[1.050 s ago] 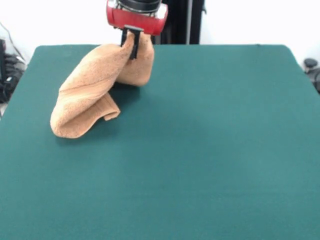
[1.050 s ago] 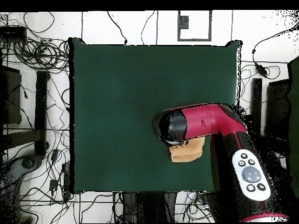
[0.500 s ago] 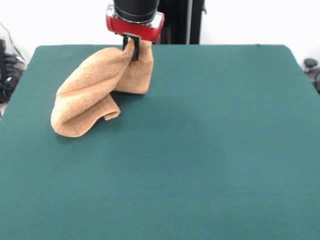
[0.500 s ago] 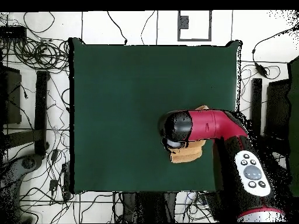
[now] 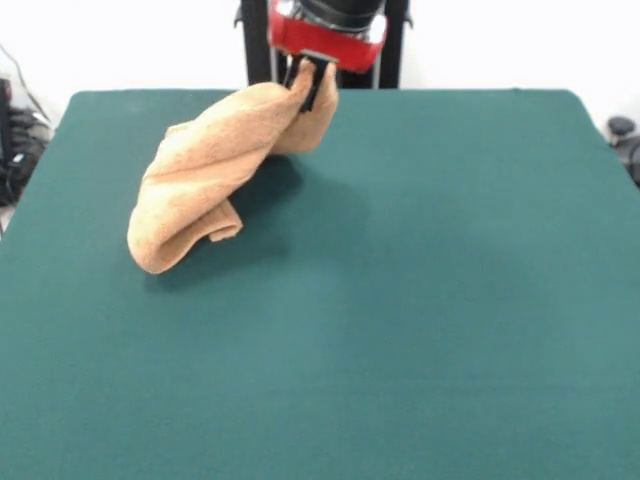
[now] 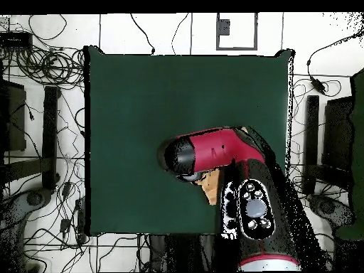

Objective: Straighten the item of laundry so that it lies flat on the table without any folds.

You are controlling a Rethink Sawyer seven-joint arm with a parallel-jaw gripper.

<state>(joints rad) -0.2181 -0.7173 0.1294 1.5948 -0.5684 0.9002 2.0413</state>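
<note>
Terry towel hangs twisted from the clamped end effector over table.

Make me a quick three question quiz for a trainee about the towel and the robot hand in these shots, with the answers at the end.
1. True or false: the towel lies flat on the table with no folds.
2. What is the hand doing? A) hanging open, clear of the towel B) shut on one end of the towel, holding it raised C) pressing the towel flat
3. Fill in: in the front view, the towel's low end rests on the table toward the picture's ____ side.

Key
1. False: it is bunched and twisted, with one end raised.
2. B
3. left
</note>
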